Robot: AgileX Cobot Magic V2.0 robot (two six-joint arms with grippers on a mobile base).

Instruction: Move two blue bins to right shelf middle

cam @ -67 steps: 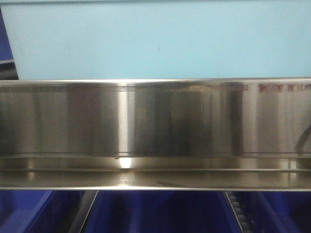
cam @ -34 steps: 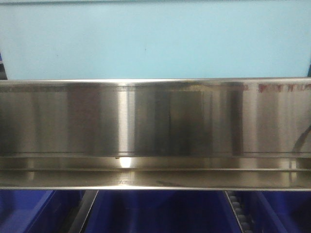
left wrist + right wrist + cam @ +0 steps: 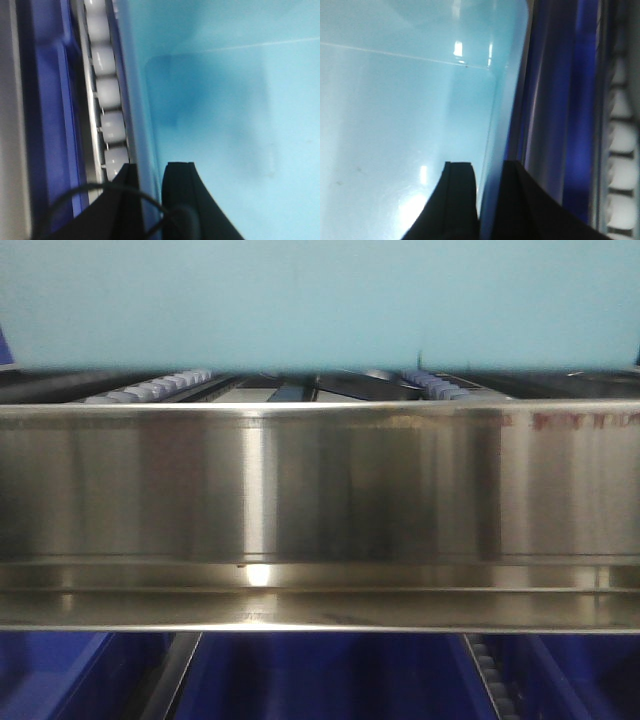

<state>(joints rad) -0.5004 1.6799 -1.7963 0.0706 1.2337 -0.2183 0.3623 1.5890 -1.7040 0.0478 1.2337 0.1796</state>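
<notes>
Pale blue plastic fills the 12 o'clock part of the front view. The pale blue bin (image 3: 320, 300) hangs above the shelf's steel rail (image 3: 320, 500). A dark gap under its bottom edge shows rollers (image 3: 150, 390) at 10 and 1 o'clock. Below the rail, at 6 o'clock, lie dark blue bins (image 3: 320, 680).

In the left wrist view, the left end effector (image 3: 152, 167) sits at 6 o'clock, set narrow. Its black fingers (image 3: 182, 195) pinch the bin's side wall, one inside and one outside. White rollers run from 11 toward 7 o'clock just beside that wall, with dark blue plastic beyond at 9 o'clock.

In the right wrist view, the right end effector (image 3: 485, 165) at 6 o'clock grips the opposite wall the same way, its jaws narrow. Dark blue plastic and rollers lie at 3 o'clock.
</notes>
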